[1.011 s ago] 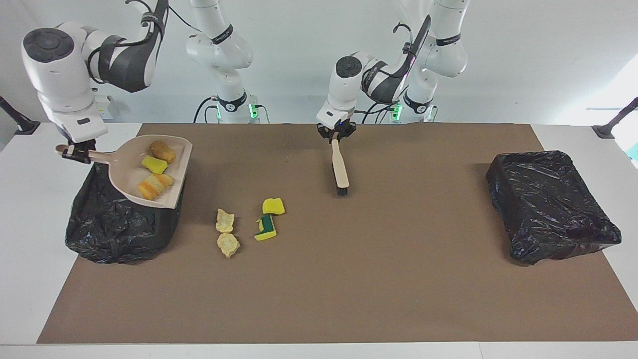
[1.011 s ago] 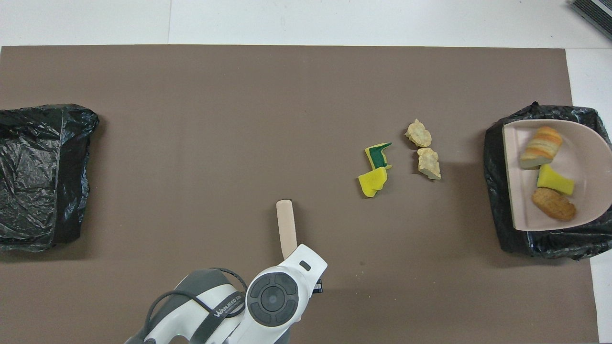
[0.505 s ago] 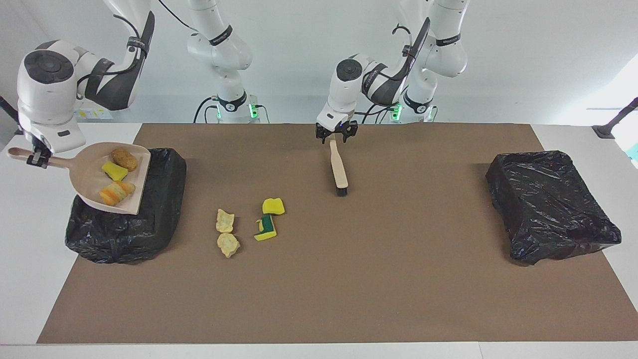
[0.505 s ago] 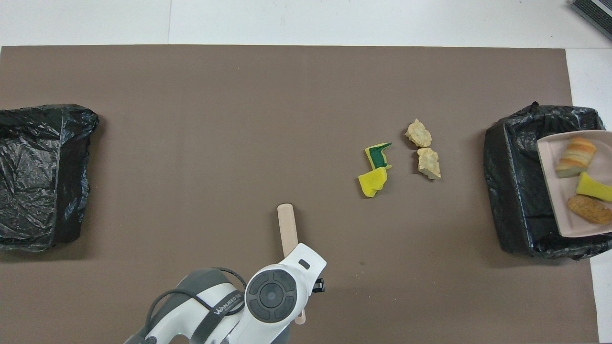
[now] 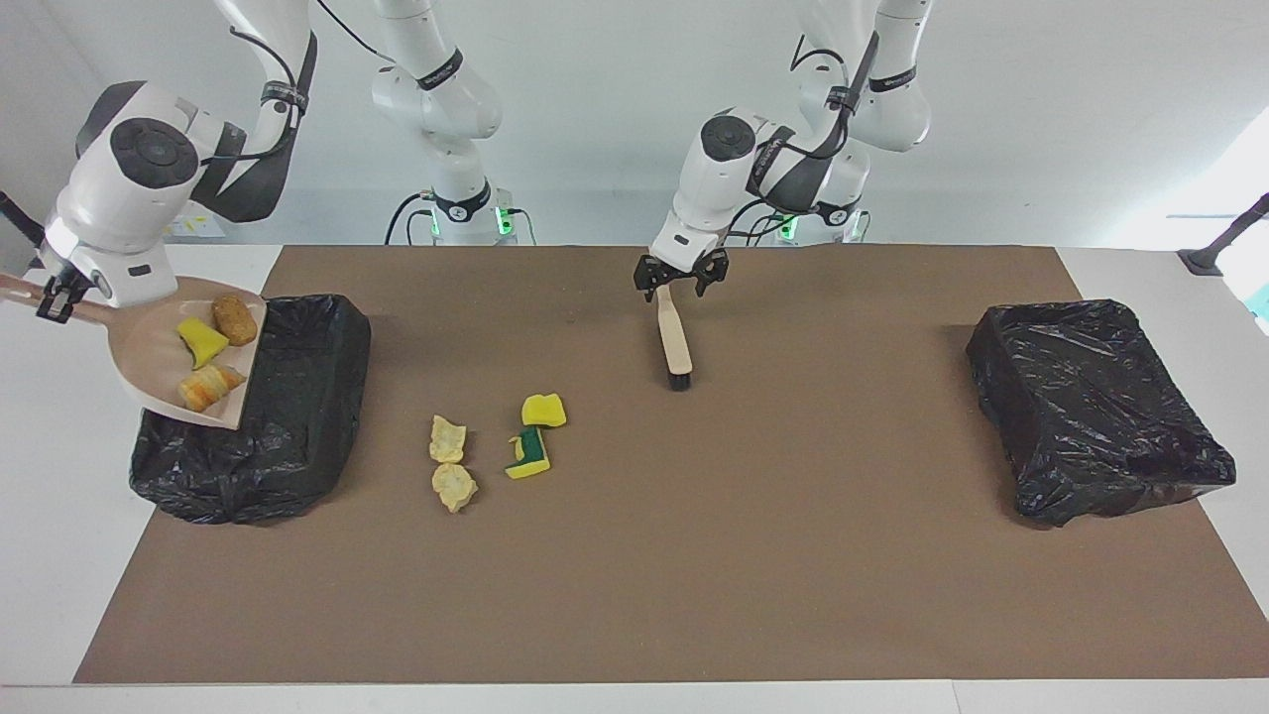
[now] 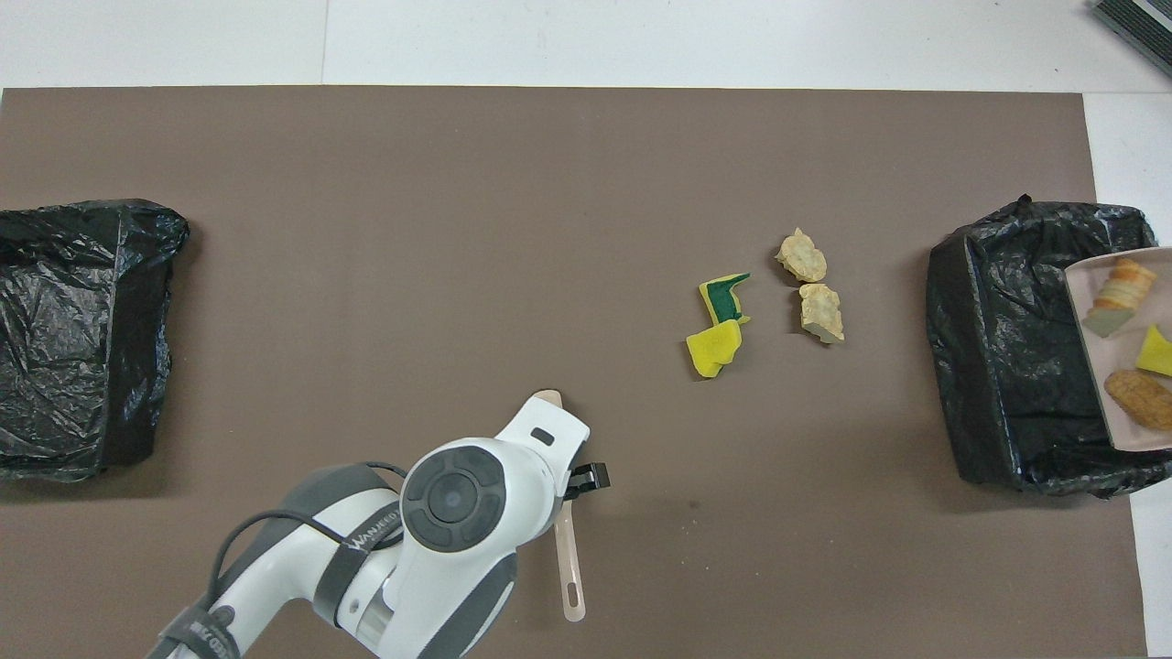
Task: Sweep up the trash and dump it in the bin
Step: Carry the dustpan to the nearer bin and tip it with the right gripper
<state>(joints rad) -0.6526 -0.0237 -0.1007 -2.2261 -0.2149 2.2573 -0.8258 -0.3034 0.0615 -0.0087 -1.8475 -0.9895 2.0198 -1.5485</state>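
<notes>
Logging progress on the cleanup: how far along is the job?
Done: three scraps sit in the dustpan. In hand: right gripper holds it tilted over the bin. Left: four scraps lie on the mat; the brush lies below the open left gripper.

Pretty sure I'm running this in a robotics lab: two white arms (image 5: 436, 109) bolted at a white table (image 5: 59, 476) with a brown mat (image 5: 694, 555), blank white walls, camera-stand feet (image 5: 1205, 260) at the corners.
</notes>
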